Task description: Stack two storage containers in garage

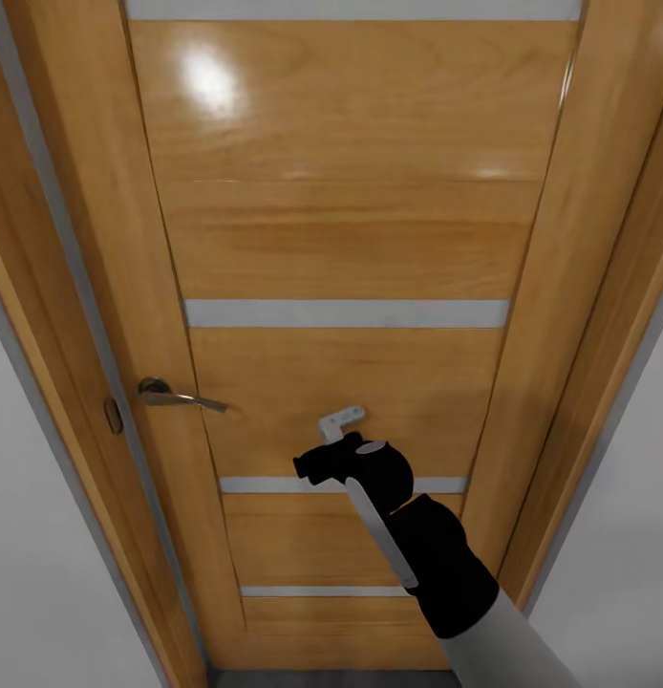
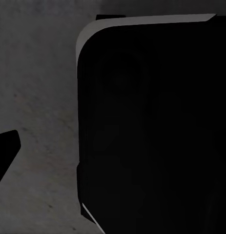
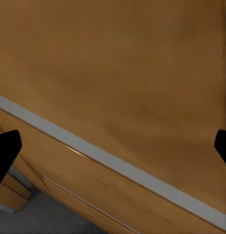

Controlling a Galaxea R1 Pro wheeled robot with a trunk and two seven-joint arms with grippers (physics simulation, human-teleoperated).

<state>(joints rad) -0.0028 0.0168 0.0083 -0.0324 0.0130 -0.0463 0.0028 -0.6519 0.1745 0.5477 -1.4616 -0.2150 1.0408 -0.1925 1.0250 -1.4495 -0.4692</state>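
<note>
Facing a closed wooden door [image 1: 351, 239], right gripper [image 1: 343, 423] raised near its middle panel, fingers spread wide and empty, lever handle [image 1: 179, 396] well off toward the latch edge, its length horizontal; storage containers nowhere visible; left gripper's state untellable.

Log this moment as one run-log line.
scene: closed wooden door ahead | handle on door's left | right gripper open, raised toward door panel, apart from handle | left gripper: state unclear
</note>
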